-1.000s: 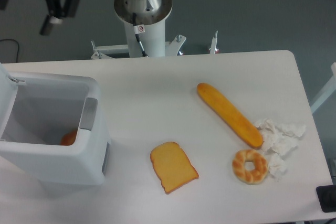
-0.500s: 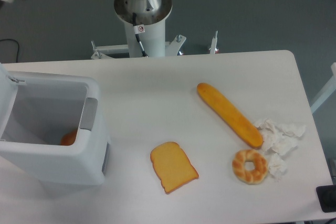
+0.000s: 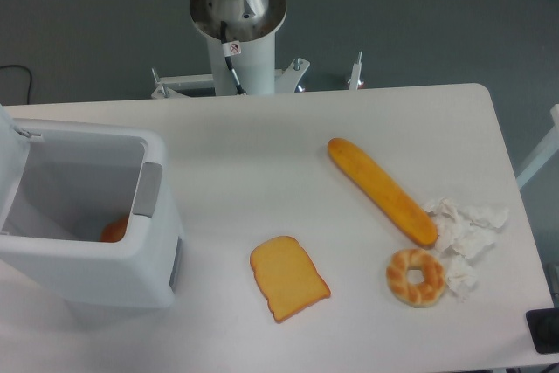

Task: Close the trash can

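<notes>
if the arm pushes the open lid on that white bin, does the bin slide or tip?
Probably slides rather than tips: the trash can is squat and boxy, standing flat on the smooth white table. It looks light, being thin white plastic with only one small orange item visible inside. The lid stands up at the left edge, so a push there could shove it.

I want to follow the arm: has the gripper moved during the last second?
Yes. It moved left and out of the picture at the top left corner, away from the fixed arm base. The trash can is open.
</notes>
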`<move>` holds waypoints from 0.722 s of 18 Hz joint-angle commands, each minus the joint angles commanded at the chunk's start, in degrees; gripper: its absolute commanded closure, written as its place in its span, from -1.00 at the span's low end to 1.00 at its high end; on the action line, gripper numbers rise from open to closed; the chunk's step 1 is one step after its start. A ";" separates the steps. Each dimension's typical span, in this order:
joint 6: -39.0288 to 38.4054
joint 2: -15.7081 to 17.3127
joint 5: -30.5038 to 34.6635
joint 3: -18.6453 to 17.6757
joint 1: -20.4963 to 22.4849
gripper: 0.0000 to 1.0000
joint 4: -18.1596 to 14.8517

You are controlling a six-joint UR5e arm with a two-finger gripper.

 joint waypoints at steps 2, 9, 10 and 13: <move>0.09 -0.88 -0.09 0.09 -0.97 -1.00 0.97; -0.61 -5.89 -0.09 0.09 -4.13 -1.00 0.97; -0.61 -6.24 -0.09 0.09 -4.31 -1.00 1.06; -0.61 -6.86 -0.09 0.53 -4.93 -1.00 1.06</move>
